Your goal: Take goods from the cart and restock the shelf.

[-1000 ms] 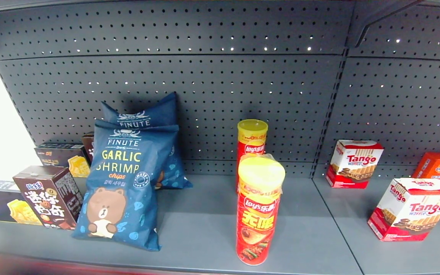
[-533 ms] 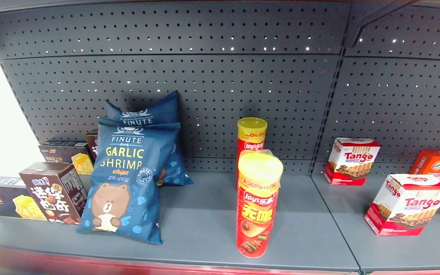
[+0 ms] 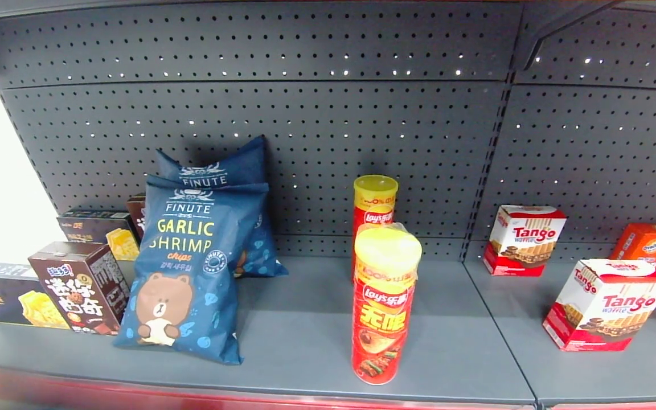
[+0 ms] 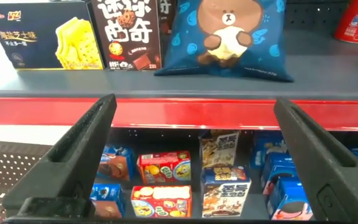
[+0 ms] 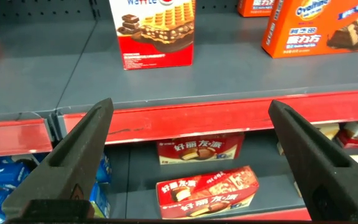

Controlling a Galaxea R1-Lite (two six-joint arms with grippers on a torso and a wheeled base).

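- The left gripper (image 4: pixel 194 102) is released, its 2 fingers spread wide with nothing between them; it hangs in front of the shelf's red front edge (image 4: pixel 191 115).
- The right gripper (image 5: pixel 190 104) is likewise released and empty, facing the same red edge farther right.
- On the grey shelf (image 3: pixel 305 336), 2 blue chip bags stand toward the left, the front bag (image 3: pixel 183 273) leaning back against the rear bag (image 3: pixel 225 165).
- 2 red chip cans with yellow lids stand upright mid-shelf, the front can (image 3: pixel 385 302) just ahead of the rear can (image 3: pixel 374 205).
- 4 dark boxes sit left of the bags, the nearest brown box (image 3: pixel 80 285) just beside the front bag.
- To the right, 2 wafer boxes (image 3: pixel 607 304) stand apart, with an orange box (image 3: pixel 655 247) behind.
- A lower shelf holds small snack boxes (image 4: pixel 160 186) and red boxes (image 5: pixel 207 190).
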